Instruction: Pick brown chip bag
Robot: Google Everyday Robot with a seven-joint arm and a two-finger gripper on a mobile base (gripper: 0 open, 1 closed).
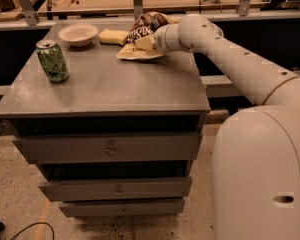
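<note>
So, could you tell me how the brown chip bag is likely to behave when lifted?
The brown chip bag looks crinkled and thin, so it will probably flex rather than stay stiff. It seems puffy, so likely light for its size. The gripper sits at its middle, so both ends may droop.

Crinkled glossy foil on the brown chip bag (141, 31) — smooth cream plastic claw (150, 43) right at it, far side of the matt grey counter (110, 86), shiny metal can (52, 60)

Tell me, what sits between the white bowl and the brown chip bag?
A yellow block, in the camera view; the gripper is at the brown chip bag.
</note>
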